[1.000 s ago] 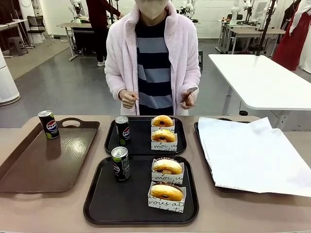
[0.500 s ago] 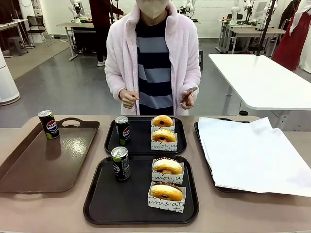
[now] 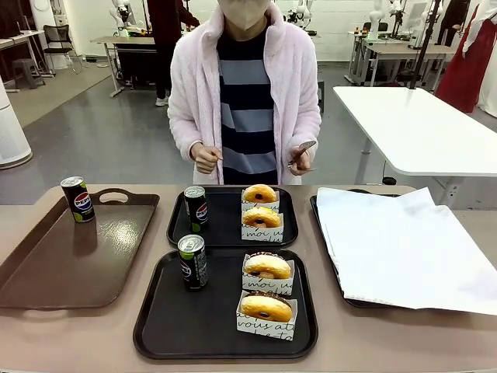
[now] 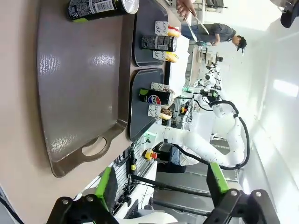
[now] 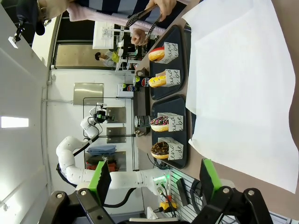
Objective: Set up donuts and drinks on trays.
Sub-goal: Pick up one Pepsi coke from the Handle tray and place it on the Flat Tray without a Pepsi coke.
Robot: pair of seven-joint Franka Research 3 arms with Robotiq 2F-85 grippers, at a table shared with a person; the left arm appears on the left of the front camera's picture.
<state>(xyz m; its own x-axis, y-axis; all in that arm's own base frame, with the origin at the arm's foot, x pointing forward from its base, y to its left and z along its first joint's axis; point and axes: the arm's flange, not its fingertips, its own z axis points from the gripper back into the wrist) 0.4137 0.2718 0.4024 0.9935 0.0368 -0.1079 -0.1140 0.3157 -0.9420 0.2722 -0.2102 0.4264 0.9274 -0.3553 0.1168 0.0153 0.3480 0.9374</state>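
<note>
- Front view: the tan bench [image 3: 93,334] stands in a workshop with a grey floor and white tables behind.
- Two black trays sit mid-bench: the near tray [image 3: 155,318] carries a Pepsi can [image 3: 192,263] upright at its left and two sleeved donuts [image 3: 266,266] at its right; the far tray [image 3: 225,225] holds the same set.
- A brown handled tray [image 3: 78,264] at left bears a third can [image 3: 77,199]; a white-paper-lined tray [image 3: 396,241] lies at right.
- A person [image 3: 245,93] stands at the far edge holding tongs [image 3: 304,146].
- Left wrist view: left tool [image 4: 160,188] released, fingers wide apart, above the bench beside the brown tray.
- Right wrist view: right tool [image 5: 154,179] released, fingers wide apart, near the white paper.
</note>
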